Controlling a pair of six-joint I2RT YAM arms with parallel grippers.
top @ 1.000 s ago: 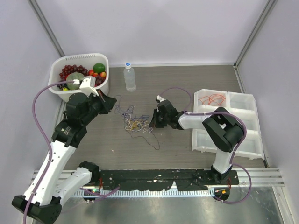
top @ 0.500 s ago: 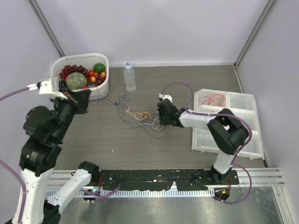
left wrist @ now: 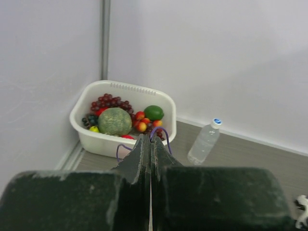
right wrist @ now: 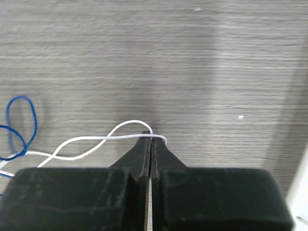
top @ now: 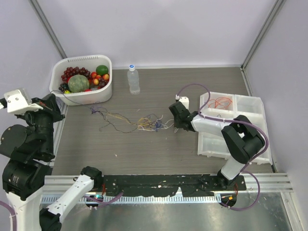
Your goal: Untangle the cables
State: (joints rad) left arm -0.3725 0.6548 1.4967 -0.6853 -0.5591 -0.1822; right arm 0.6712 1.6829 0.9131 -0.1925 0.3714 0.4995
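Observation:
The cables lie pulled out in a thin line across the table, with a small knot of blue, yellow and purple strands in the middle. My left gripper is raised at the far left. In the left wrist view it is shut on a purple cable that loops over its tips. My right gripper sits low at the line's right end. The right wrist view shows it shut on a white cable, with a blue cable looped to the left.
A white basket of fruit stands at the back left, also in the left wrist view. A clear water bottle stands beside it. A white compartment tray at the right holds orange-red wires.
My left arm swung up and far to the left with the purple cable. The right gripper shifted right toward the tray. The bundle stretched from a clump into a long line.

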